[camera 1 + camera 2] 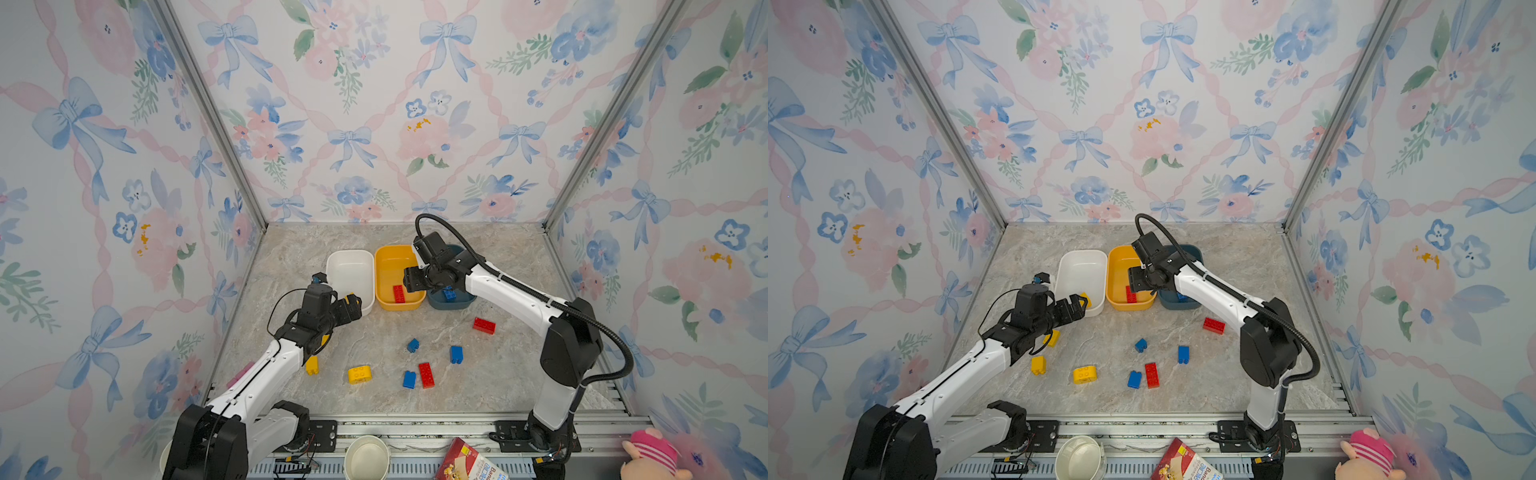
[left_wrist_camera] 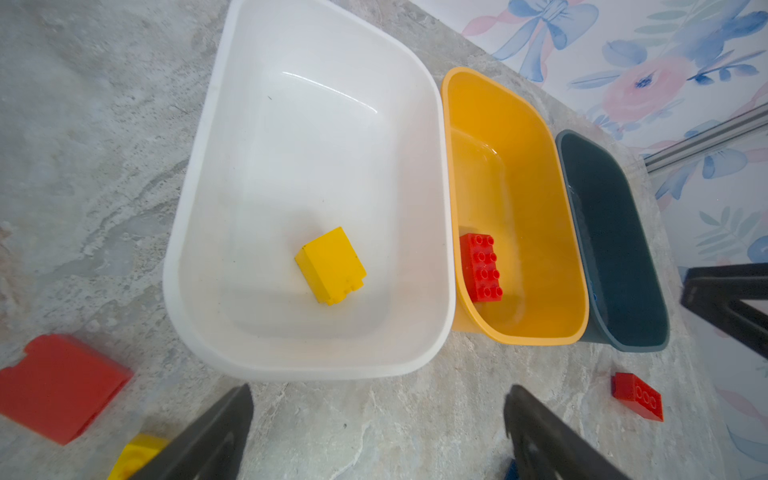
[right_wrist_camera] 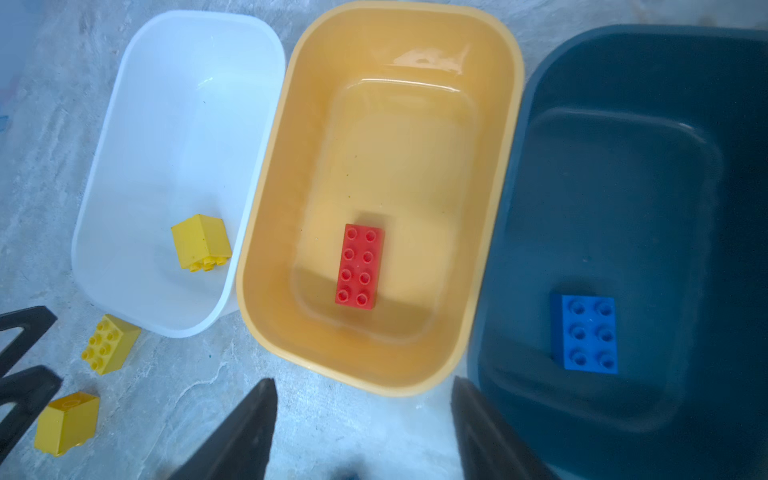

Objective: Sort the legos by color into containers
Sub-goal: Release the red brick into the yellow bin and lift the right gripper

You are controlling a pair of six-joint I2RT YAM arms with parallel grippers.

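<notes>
Item: red lego (image 3: 360, 266), long, eight studs up, flat in yellow-orange tub (image 3: 486, 166). Left gripper (image 2: 379, 390), right gripper (image 3: 363, 380): jaws apart, empty.

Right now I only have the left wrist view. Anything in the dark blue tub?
Observer: Yes, one blue brick lies studs up in the dark blue tub.
Operator: How many more blue ones loose on the table?
Observer: Three blue bricks, spread mid-table.
Operator: Right gripper carrying anything?
Observer: No, the right gripper is open and empty.
</notes>
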